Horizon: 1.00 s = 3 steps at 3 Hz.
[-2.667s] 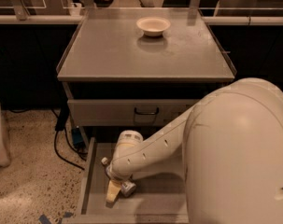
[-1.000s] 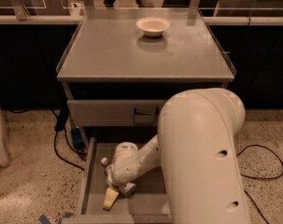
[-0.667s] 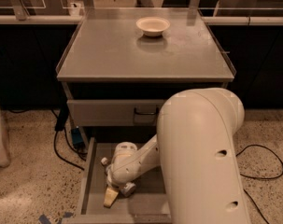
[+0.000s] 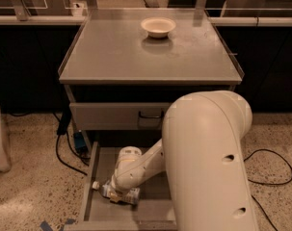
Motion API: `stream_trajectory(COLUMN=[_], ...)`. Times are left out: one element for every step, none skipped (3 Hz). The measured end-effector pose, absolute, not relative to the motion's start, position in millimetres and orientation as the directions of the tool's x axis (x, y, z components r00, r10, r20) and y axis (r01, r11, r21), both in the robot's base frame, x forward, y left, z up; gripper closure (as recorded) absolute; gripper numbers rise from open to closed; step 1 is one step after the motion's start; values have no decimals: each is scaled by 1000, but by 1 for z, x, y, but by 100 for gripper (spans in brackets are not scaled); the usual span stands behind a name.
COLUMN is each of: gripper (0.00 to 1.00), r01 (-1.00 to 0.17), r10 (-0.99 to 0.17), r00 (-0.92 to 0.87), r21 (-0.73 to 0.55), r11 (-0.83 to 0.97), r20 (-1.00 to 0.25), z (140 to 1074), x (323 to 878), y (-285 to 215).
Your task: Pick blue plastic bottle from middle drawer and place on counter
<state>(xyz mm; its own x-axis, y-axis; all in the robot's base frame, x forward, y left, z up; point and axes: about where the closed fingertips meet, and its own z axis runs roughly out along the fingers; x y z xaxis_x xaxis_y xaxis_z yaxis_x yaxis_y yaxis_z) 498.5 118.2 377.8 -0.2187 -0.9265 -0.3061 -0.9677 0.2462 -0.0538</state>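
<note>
The claw point(image 4: 122, 195) sits low in the open middle drawer point(image 4: 103, 165), right over the blue plastic bottle point(image 4: 106, 190) — lying on its side on the drawer floor, white cap toward the left wall. Clenched or released, I cannot tell. A white bowl point(image 4: 158, 27) stands on the tabletop point(image 4: 136, 57).

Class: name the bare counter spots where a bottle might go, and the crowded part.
The counter is bare in front of and beside the white bowl. Crowded: the middle drawer, where the end effector is at the blue plastic bottle.
</note>
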Motion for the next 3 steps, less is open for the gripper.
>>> stream_trajectory(gripper=[85,100,100], r01=[-968,-968,-968], r10=[-927,-927,-927], r00=[-219,-219,-219], r21=[-54,-54,-54], r11=[246,246,246], r20=[-306,-306,-306], z=[378,378,378], x=[498,498,498], y=[118,118,118])
